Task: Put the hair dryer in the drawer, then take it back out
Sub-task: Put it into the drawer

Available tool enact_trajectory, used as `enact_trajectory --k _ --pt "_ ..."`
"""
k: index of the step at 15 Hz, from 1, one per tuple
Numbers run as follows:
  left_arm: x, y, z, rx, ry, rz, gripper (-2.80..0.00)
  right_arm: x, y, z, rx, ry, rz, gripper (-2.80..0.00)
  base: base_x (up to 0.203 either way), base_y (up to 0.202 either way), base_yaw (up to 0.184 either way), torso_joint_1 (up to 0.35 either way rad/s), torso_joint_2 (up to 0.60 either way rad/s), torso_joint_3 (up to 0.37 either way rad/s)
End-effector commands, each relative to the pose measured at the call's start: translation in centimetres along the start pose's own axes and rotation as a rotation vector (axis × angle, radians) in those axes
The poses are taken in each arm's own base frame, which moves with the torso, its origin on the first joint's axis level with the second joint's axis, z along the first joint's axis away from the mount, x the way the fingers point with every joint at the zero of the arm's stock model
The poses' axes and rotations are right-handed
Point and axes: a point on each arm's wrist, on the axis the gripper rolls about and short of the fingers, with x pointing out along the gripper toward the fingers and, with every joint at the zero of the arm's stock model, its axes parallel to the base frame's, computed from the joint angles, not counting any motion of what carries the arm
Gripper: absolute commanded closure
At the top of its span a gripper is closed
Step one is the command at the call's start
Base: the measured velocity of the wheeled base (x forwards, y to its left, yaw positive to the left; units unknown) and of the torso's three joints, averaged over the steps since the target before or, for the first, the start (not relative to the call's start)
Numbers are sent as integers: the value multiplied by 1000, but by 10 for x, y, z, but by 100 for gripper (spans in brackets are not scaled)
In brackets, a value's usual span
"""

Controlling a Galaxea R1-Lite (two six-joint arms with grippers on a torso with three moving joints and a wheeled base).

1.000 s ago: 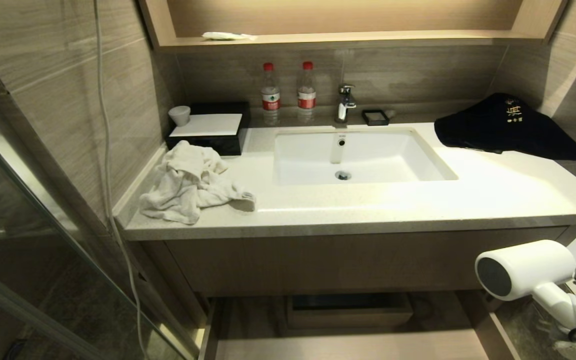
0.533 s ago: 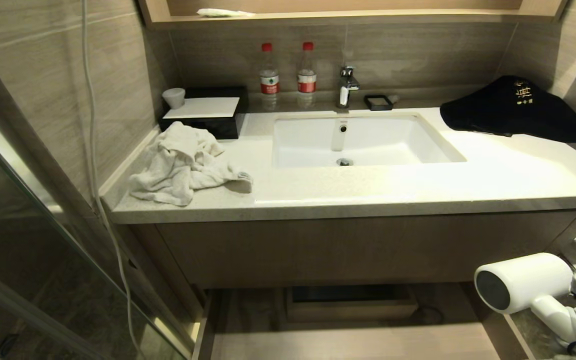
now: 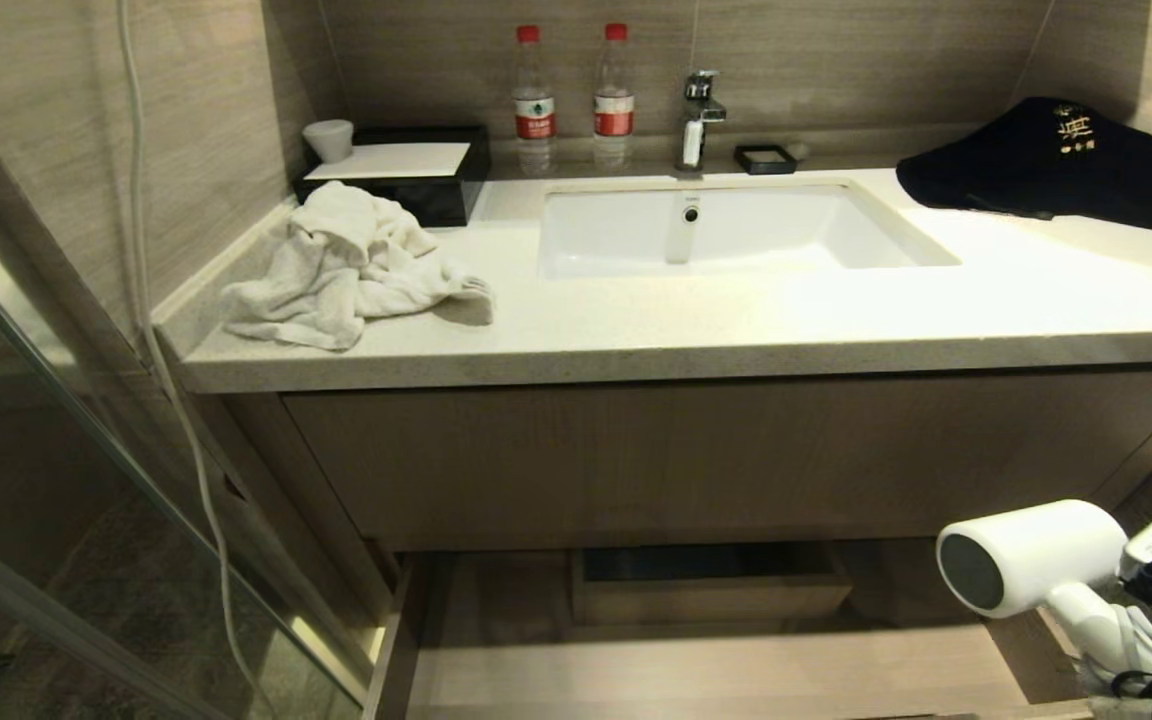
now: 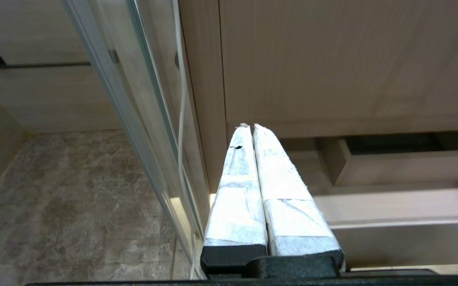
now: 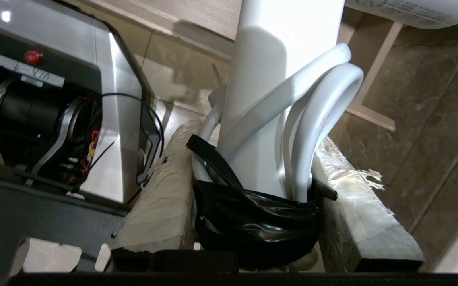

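The right gripper [image 5: 253,174] is clamped on the dryer [image 3: 1031,555] by its handle (cord bundled alongside), at four o'clock in the head view, above the right end of the open drawer [image 3: 716,670]. The left gripper [image 4: 249,128], fingers together, hangs near the cabinet front.

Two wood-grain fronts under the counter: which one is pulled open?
The lower drawer, slid out with its pale interior exposed. The taller front directly under the counter stays flush.

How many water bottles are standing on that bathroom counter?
2. Both stand against the back wall, just left of the tap: the left bottle nearer the black box, the right bottle beside it. None looks hidden.
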Motion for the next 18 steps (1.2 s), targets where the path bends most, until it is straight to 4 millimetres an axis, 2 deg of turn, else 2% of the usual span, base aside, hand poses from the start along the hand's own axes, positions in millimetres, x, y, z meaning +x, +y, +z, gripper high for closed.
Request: enact_trajectory --k 1,13,18 --pt "0 0 0 0 3 0 0 6 -1 2 -3 22 11 0 0 0 0 -241 505 249" --pt "0 0 0 0 3 0 0 11 -2 4 49 45 21 0 0 0 0 -235 475 239" --pt "0 0 0 0 3 0 0 14 -4 9 51 51 23 0 0 0 0 -143 288 120"
